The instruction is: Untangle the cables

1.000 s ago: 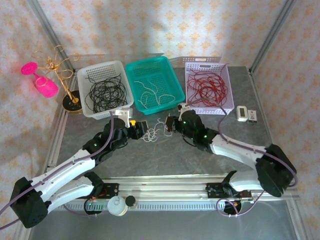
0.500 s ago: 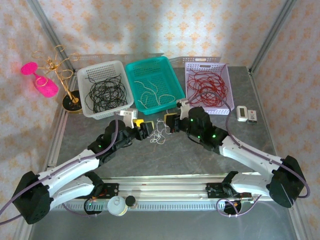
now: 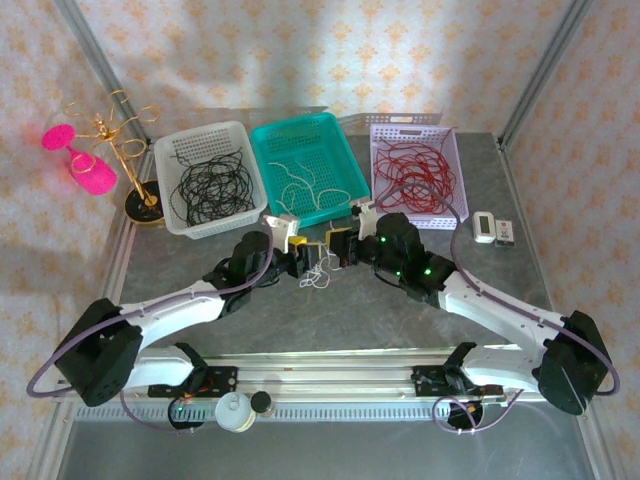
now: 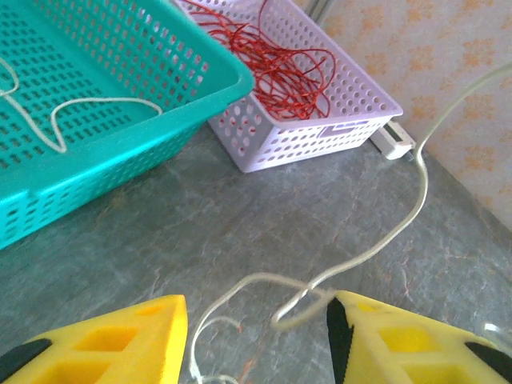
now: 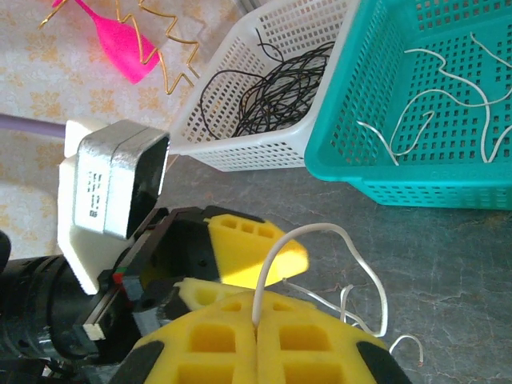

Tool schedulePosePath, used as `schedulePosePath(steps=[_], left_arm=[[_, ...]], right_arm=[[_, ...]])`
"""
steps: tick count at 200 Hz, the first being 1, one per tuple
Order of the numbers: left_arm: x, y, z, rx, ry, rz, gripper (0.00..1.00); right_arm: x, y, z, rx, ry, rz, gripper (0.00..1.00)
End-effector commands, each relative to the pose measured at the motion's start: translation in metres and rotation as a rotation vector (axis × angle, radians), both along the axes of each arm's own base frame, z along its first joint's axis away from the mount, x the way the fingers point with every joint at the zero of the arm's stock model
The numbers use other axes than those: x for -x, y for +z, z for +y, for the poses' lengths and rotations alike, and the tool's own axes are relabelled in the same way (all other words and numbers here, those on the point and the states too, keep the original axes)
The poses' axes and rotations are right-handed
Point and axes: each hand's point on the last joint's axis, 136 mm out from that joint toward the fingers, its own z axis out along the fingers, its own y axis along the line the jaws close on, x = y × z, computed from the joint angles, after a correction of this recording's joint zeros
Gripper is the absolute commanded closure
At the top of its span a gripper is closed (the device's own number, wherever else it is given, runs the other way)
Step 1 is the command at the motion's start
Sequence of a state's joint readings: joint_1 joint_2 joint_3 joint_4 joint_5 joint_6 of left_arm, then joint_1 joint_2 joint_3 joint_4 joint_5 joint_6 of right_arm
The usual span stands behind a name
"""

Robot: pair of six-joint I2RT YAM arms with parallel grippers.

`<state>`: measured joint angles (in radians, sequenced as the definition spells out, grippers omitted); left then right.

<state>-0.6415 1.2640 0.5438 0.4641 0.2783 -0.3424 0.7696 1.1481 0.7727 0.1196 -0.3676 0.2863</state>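
Mostly sorted: black cables [image 3: 210,187] in white perforated basket [image 3: 200,133], red cables [image 3: 415,180] in lilac perforated basket [image 3: 410,126], loose white strands [image 3: 300,185] in teal perforated basket [image 3: 300,125]. Remaining: small white cable tangle [image 3: 318,272] on grey table [image 3: 330,320], pinched shut in right gripper [image 5: 256,316], straddled by half-open left gripper [image 4: 256,320], unclamped.

Cut off and unclear parts
The white cable [image 4: 422,188] runs off the left wrist view at the top right and at the bottom edge. Its end is hidden between the pressed-together fingers of the right gripper [image 5: 256,316]. From above, its tangle is too small to read.
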Motion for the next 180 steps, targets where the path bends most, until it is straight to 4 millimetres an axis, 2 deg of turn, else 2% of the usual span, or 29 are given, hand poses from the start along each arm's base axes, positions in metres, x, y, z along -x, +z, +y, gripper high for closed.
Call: schedulePosePath(steps=[1, 17, 46, 71, 101, 124, 165, 180], left_arm=[[-0.01, 0.037, -0.016, 0.056, -0.04, -0.113, 0.5], [-0.013, 0.041, -0.017, 0.065, -0.035, -0.123, 0.52], [-0.016, 0.046, -0.015, 0.073, -0.021, -0.138, 0.77], [-0.015, 0.038, -0.015, 0.057, -0.021, -0.12, 0.83], [-0.011, 0.036, -0.011, 0.068, -0.015, -0.112, 1.0], [-0.011, 0.04, -0.003, 0.071, 0.022, -0.119, 1.0], [-0.007, 0.071, 0.016, 0.096, 0.098, -0.178, 1.0], [-0.002, 0.082, 0.021, 0.107, 0.107, -0.195, 1.0]], right_arm=[[-0.001, 0.014, 0.004, -0.033, 0.012, -0.022, 1.0], [0.0, 0.014, 0.004, -0.036, 0.015, -0.018, 1.0], [0.0, 0.013, 0.004, -0.039, 0.012, -0.014, 1.0], [0.0, 0.016, 0.003, -0.043, 0.009, -0.021, 1.0], [0.0, 0.017, 0.002, -0.045, 0.005, -0.025, 1.0], [-0.001, 0.017, 0.001, -0.041, -0.002, -0.026, 1.0], [-0.006, 0.013, -0.005, -0.027, -0.041, -0.03, 1.0], [-0.007, 0.008, -0.008, -0.015, -0.059, -0.027, 0.92]])
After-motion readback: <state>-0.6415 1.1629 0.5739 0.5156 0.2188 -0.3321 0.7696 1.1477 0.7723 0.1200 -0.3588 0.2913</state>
